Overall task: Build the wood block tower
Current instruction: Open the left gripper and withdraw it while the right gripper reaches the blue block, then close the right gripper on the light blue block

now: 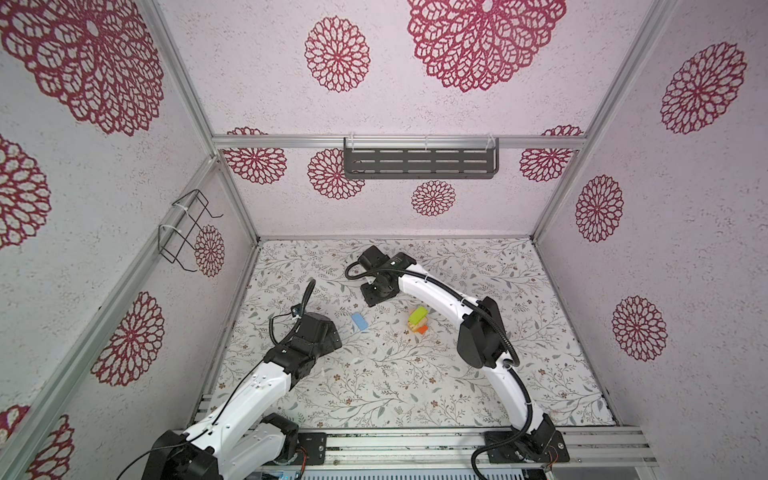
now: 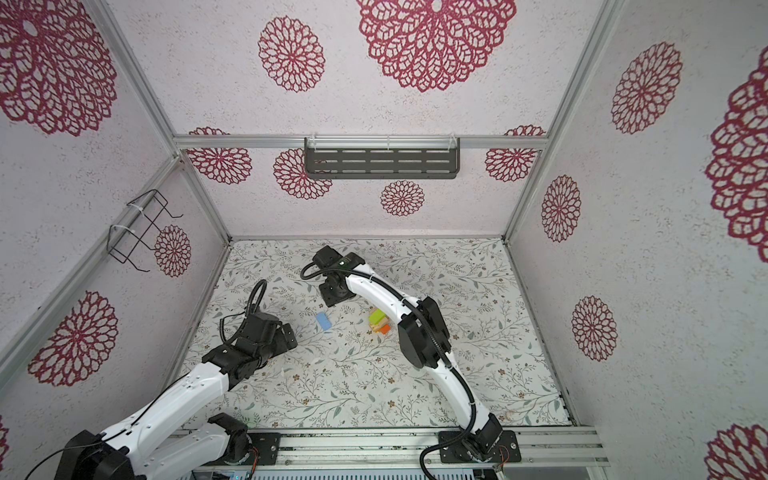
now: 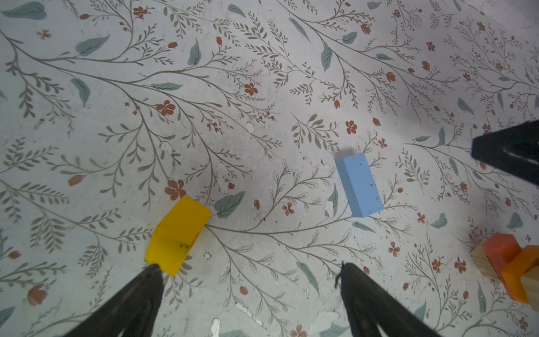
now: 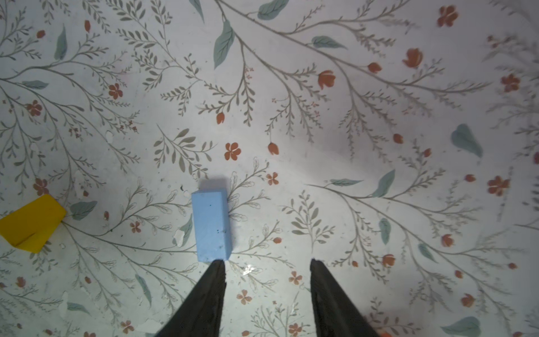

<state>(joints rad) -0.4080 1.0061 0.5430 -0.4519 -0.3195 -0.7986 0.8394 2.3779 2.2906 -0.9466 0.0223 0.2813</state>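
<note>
**Two loose blocks lie beside an unfinished tower**

The tower (image 1: 417,321), a small stack of painted and tan wood blocks, stands mid-frame on the floral-patterned worktop (image 1: 540,374). I judge that either arm can reach it there. A light blue rectangular wood block (image 1: 360,322) lies flat to its left, apart from it. A yellow wood block (image 3: 178,235) sits just beside one finger of the left gripper (image 3: 249,265), whose jaws are spread wide and empty. The right arm arches from lower right over the tower, wrist bent down. The right gripper (image 4: 267,260) is partly apart and empty, with the blue block at one fingertip, probably lining up a pick.
</note>
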